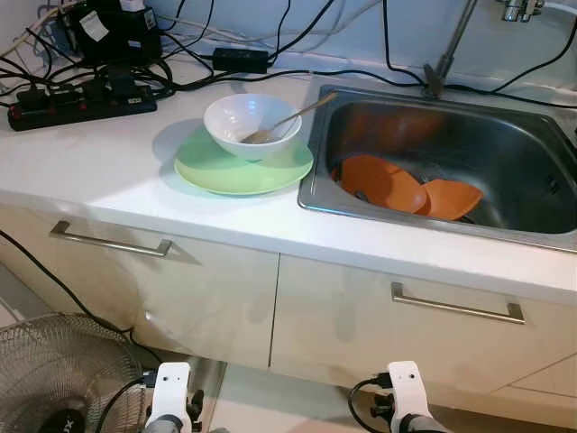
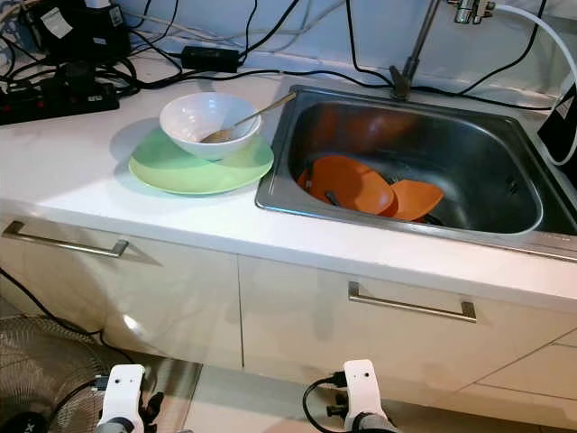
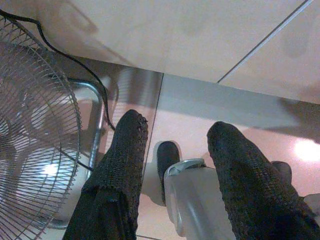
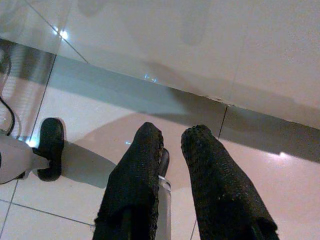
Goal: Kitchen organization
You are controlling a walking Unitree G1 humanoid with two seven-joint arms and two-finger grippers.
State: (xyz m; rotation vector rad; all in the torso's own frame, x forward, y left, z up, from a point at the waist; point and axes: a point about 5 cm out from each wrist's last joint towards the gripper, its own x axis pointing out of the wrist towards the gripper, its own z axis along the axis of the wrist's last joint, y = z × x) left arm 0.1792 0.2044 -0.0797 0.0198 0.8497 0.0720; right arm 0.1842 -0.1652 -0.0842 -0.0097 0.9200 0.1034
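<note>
Dishes wait, both arms hang idle
Left gripper (image 3: 175, 165) parted wide, right gripper (image 4: 172, 150) narrowly apart, both empty; lifting the white bowl (image 1: 251, 124) carelessly could tip its spoon (image 1: 287, 118) out

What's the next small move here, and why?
Probably raise the left tool toward the white bowl with the spoon, stacked on the green plate beside the sink. Both arms hang low by the cabinet; the right tool holds nothing.
</note>
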